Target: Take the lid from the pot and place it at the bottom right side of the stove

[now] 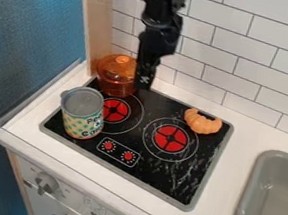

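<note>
The black gripper (144,79) hangs at the back left of the stove, beside the right side of an amber see-through pot (116,83). The pot stands at the stove's back left corner with its amber lid (120,64) on top, a round knob at its middle. Part of the pot's right edge is hidden behind the gripper. The black stove top (154,174) has two red burners, and its bottom right corner lies near the counter's front.
A tin can (83,121) stands at the stove's left edge, in front of the pot. A croissant (202,122) lies at the back right. A grey sink (279,199) is to the right; a tiled wall (248,58) rises behind.
</note>
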Controlling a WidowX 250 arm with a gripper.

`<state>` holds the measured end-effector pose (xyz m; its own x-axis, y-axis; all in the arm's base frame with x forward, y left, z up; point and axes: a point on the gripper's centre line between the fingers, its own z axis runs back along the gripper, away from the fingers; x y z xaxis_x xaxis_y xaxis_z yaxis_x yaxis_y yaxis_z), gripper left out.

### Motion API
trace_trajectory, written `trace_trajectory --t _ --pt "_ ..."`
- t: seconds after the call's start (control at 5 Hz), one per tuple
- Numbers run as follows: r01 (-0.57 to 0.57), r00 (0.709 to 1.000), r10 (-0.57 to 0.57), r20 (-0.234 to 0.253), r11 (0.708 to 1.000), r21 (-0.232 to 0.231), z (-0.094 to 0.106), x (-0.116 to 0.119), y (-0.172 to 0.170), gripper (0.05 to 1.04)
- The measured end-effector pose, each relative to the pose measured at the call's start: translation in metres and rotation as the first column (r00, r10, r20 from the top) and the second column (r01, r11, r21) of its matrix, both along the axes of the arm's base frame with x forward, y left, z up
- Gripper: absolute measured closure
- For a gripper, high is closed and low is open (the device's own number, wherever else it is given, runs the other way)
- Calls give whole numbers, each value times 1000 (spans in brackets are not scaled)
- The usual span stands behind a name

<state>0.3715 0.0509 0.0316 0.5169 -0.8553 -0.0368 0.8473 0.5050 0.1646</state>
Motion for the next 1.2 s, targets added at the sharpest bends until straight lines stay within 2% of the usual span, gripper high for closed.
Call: trace_trajectory --t 0.2,0.4,0.6,1.0,1.2 --pt "-89 996 90 11 996 -16 12 3 30 83" --pt "-120 993 120 -3 992 -26 9 12 41 83" --pt "-153 988 152 -27 988 -35 -4 20 57 83" --pt "-149 987 146 -69 988 -39 -21 32 62 83" --pt "-114 990 108 -89 991 -67 -35 38 59 83"
